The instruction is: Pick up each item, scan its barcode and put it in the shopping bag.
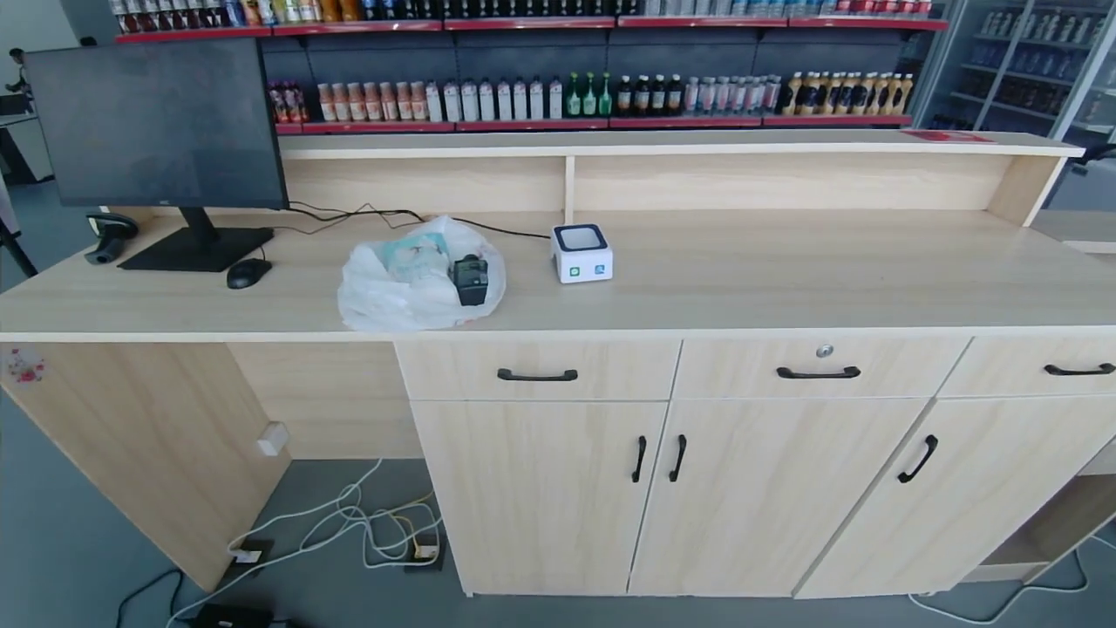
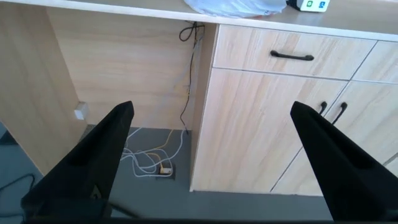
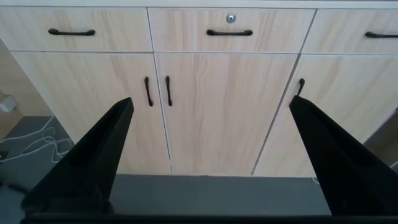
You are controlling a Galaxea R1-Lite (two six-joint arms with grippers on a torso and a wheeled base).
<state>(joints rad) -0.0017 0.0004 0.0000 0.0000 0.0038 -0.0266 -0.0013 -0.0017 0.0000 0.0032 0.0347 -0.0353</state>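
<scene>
Bag (image 1: 410, 292): on the counter (image 1: 785, 279) near the scanner (image 1: 581, 253), stuff already inside, so probably about done
Left gripper (image 2: 210, 106): wide open, empty, parked low
Right gripper (image 3: 210, 101): same, holding nothing

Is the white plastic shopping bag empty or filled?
Filled: the white plastic shopping bag holds a dark boxy item and a pale teal package.

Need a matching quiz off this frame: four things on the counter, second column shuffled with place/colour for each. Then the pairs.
Column 1
1. shopping bag
2. scanner
3. monitor
4. mouse

Column 2
A. small, black, between monitor and bag
B. white cube, right of the bag
C. white plastic, items inside
D. large dark screen, farthest left of the four

Pairs: 1-C, 2-B, 3-D, 4-A
</scene>
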